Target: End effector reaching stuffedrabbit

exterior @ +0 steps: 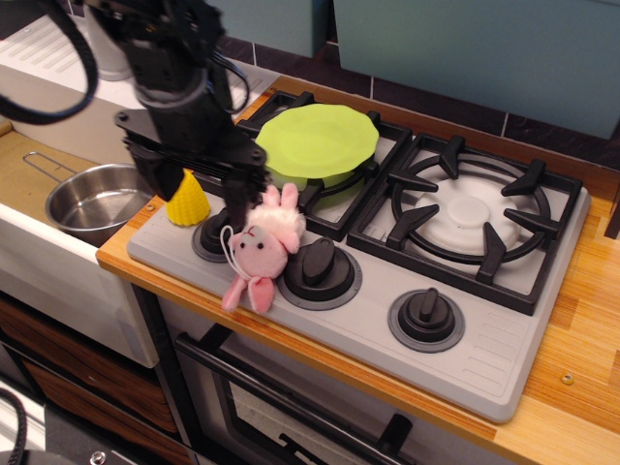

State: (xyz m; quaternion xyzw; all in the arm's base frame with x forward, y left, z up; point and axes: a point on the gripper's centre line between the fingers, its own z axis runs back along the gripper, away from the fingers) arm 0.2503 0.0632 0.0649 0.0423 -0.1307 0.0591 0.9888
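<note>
The stuffedrabbit [260, 248], pink with a fluffy white body and a white cord loop, lies on the grey stove panel [484, 358] between two black knobs, its ears hanging toward the front edge. The end effector [197, 197], a large black gripper with cables, hangs low just left of and behind the rabbit. Its two blocky fingers stand apart and hold nothing. The right finger [239, 201] is close beside the rabbit's body; I cannot tell if it touches. The yellow toy corn [187, 201] shows between the fingers.
A lime green plate [318, 141] lies on the left burner grate behind the rabbit. A steel pot [95, 201] sits in the sink at the left. Black knobs [319, 268] line the stove front. The right burner [472, 213] is bare. The wooden counter [572, 339] edges the stove.
</note>
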